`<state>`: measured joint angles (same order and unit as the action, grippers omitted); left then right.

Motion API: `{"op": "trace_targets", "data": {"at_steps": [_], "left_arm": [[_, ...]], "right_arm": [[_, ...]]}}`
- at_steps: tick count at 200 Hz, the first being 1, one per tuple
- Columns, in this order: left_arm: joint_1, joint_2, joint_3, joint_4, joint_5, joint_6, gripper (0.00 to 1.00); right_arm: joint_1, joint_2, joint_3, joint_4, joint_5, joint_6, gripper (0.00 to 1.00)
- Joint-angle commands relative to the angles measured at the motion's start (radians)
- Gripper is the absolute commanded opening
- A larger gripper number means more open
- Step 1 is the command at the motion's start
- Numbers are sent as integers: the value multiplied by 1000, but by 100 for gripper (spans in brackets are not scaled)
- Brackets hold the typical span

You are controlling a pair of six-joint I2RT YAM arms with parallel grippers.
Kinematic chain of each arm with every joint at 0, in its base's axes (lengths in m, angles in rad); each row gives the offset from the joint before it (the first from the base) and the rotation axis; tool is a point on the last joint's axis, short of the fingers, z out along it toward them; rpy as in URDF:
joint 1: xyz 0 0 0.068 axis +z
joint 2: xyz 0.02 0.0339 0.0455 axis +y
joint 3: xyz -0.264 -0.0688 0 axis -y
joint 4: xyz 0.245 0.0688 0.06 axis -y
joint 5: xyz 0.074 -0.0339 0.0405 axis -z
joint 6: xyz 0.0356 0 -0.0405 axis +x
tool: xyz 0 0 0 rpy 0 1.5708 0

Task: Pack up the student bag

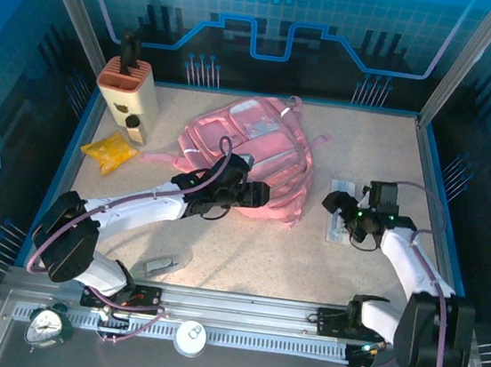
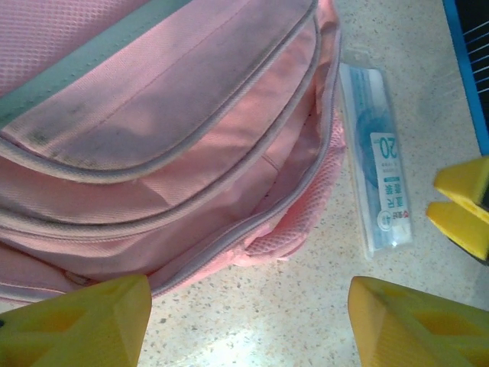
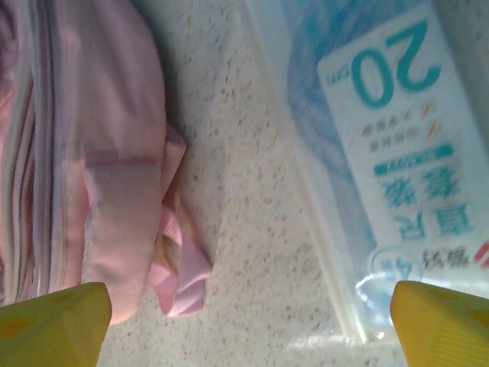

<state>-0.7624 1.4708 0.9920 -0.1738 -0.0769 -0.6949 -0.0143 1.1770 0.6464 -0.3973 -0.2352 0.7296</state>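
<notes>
Roughly mid-table lies the large soft pink fabric student bag, flat on the speckled beige table with its pale front pocket facing up. At the bag's near edge the left gripper hovers with its yellow fingers partly open. It grips nothing; between the fingers are only the bag's gaping zipped edge and bare tabletop. Just right of the bag a long clear plastic packet with a blue-and-white label lies flat, apart from the fabric. The right gripper hangs over the packet, jaws wide apart and empty, near a pink strap loop of the bag. Left of the bag sits a small yellow packet. Farther back on that side stands a beige upright holder with an orange top.
</notes>
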Motion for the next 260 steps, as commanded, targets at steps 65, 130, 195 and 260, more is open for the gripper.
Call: {"op": "trace_targets", "data": {"at_steps": [65,130,195,260], "left_arm": [[-23,41,14,65,66,-58,70],[-20,12,30,-31,-3,-4,72],[-50,36,-1,82,64,-97,69],[-193,221,87,226,58,-259,68]], "right_arm": [[-7,336,118,20,-78,-142,81],[184,218,-50,63,-65,16,78],[349,9,-97,58,33,170,81],[19,25,-54,-136,-24,-124,85]]}}
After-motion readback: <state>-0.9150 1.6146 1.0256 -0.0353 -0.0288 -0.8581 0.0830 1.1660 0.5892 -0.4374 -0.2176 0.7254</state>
